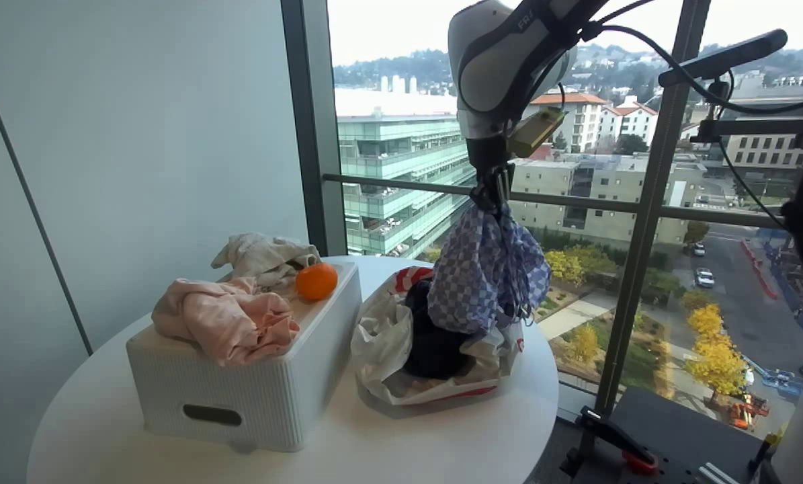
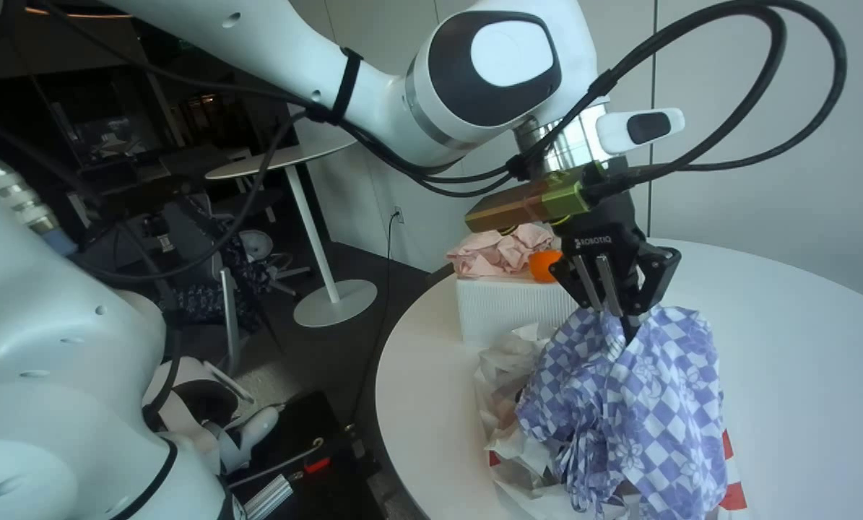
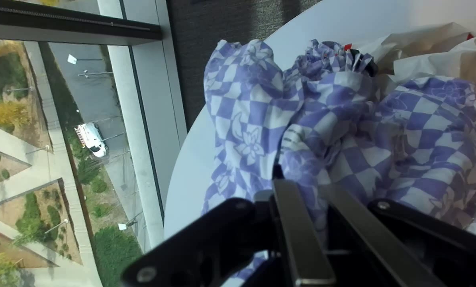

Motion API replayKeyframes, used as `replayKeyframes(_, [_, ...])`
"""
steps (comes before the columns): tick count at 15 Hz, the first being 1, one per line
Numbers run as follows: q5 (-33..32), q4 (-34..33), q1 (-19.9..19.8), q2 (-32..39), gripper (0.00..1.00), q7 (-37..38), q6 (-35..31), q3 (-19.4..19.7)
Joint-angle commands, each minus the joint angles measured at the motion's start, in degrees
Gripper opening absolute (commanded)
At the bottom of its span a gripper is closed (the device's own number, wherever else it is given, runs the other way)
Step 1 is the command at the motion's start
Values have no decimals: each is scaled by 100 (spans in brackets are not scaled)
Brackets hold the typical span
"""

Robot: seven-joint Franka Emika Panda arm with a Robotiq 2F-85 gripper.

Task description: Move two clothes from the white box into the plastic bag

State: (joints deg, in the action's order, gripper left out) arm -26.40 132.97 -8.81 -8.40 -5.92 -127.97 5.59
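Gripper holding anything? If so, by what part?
The blue-purple and white checked garment, pinched in the gripper by bunched fabric near its top; the rest hangs below. Collar or hem: can't tell.

Huge dark-framed glass window (image 1: 586, 232) kinda lit the place up beside a super plain pale-grey wall (image 1: 159, 141), a round white table (image 1: 435, 437) sat near both, and a white pedestal table (image 2: 311, 231) stood on dark-grey floor (image 2: 337, 350) farther back.

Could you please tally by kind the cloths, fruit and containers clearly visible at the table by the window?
Cloths: 4 (checked cloth, dark cloth, pink cloth, cream cloth)
Fruit: 1 (orange)
Containers: 2 (box, bag)
Total: 7
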Motion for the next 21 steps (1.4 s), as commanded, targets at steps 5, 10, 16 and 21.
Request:
replayKeyframes(5, [-85, -1447, 711, 1573, 3, -828, 740, -512])
replayKeyframes(10, [-181, -1855, 963, 1797, 3, -1238, 643, -658])
replayKeyframes(16, [832, -2249, 717, 2095, 3, -2353, 697, -637])
replayKeyframes(21, [1605, -2311, 302, 2456, 3, -2977, 660, -530])
